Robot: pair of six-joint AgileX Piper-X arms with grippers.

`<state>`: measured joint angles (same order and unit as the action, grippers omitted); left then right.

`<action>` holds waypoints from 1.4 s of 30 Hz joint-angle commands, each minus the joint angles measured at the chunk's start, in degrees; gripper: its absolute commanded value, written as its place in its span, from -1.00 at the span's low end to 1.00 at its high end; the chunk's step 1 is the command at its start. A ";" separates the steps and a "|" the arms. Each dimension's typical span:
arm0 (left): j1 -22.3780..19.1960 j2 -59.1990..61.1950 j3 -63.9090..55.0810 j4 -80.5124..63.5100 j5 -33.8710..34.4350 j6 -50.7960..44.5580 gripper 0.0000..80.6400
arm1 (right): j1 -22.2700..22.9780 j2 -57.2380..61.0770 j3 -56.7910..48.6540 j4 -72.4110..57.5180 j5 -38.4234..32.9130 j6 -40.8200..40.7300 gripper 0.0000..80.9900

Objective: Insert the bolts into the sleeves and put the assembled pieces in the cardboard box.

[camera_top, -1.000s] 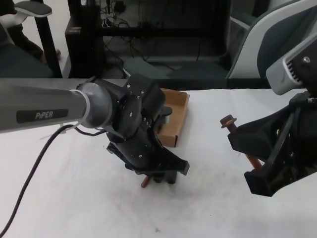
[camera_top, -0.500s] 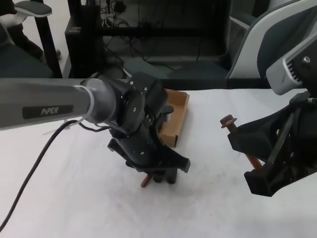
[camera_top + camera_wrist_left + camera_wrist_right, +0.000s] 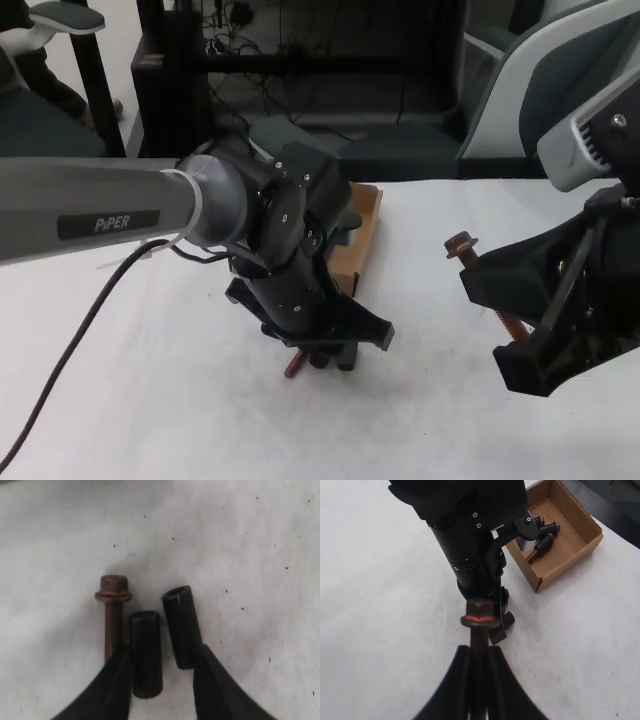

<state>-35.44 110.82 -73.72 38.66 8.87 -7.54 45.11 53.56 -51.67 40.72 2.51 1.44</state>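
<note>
**Left gripper** (image 3: 163,652): lowered over the white cloth-covered bench (image 3: 240,540), jaws spread wide and closed on nothing. Between its fingers lie two short black cylindrical metal sleeves, the straight sleeve (image 3: 146,652) and the tilted sleeve (image 3: 181,625), close together. A loose copper-coloured flanged hex bolt (image 3: 113,607) lies just beside the straight sleeve, its shank end hidden behind one finger.

**Right gripper** (image 3: 479,652): held well apart from the left, jaws clamped narrow on the shank of a second copper bolt (image 3: 480,615), head clear of the fingers.

**Open brown cardboard box** (image 3: 567,570): stands just beyond the left gripper and holds several assembled pieces (image 3: 540,540).

**Handling (judged):** sleeves and bolts look rigid, smooth and dense for their size. Being round, a sleeve may roll or pivot, so it is best gripped across mid-length with the bore end left free. Closing on both sleeves at once is the risk
</note>
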 commanded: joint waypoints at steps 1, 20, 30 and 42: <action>-0.12 -0.08 -0.54 -0.04 -1.21 0.35 0.02 | 0.01 -0.62 -0.18 -0.17 -0.29 -0.48 -0.99; -0.48 3.99 -0.54 -0.48 1.42 1.14 0.02 | 0.01 -0.62 -0.18 -0.17 -0.29 -0.48 -0.99; -0.36 4.35 -0.54 -0.48 -1.18 1.64 0.01 | 0.01 -0.62 -0.18 -0.17 -0.29 -0.48 -0.99; 2.26 4.35 -0.54 -0.22 0.45 3.70 -0.63 | 0.01 -0.62 -0.18 -0.17 -0.29 -0.48 -0.99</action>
<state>-34.14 114.00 -74.40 37.71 11.87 -4.25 45.11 53.56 -51.67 40.72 2.51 1.36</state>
